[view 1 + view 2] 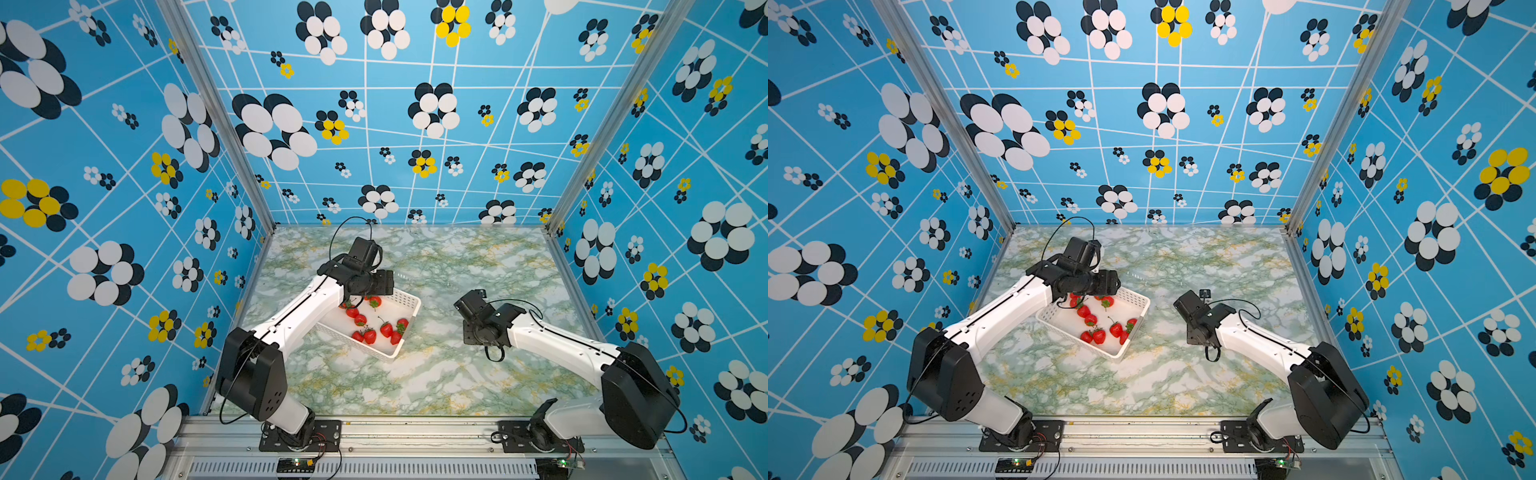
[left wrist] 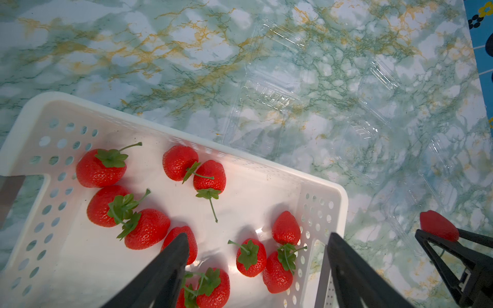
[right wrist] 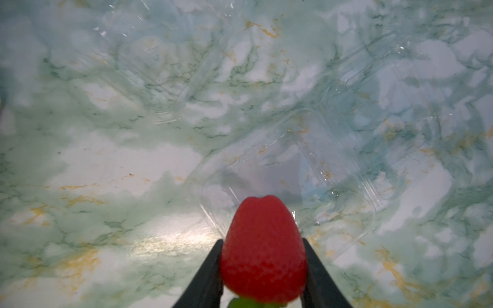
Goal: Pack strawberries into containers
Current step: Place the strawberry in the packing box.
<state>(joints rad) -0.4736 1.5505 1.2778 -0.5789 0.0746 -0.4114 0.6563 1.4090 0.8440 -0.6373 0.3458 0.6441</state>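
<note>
arms: glossy white plastic link shells (image 1: 309,308) | joints: boxy black housings (image 1: 257,382) | cables: thin black loops (image 1: 353,217) | bases: black screwed plates (image 1: 328,432) | left gripper (image 2: 258,236): black tapered fingers (image 2: 170,266)

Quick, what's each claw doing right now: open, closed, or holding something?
Left claw: open, empty, above the white basket.
Right claw: closed on one strawberry.
</note>
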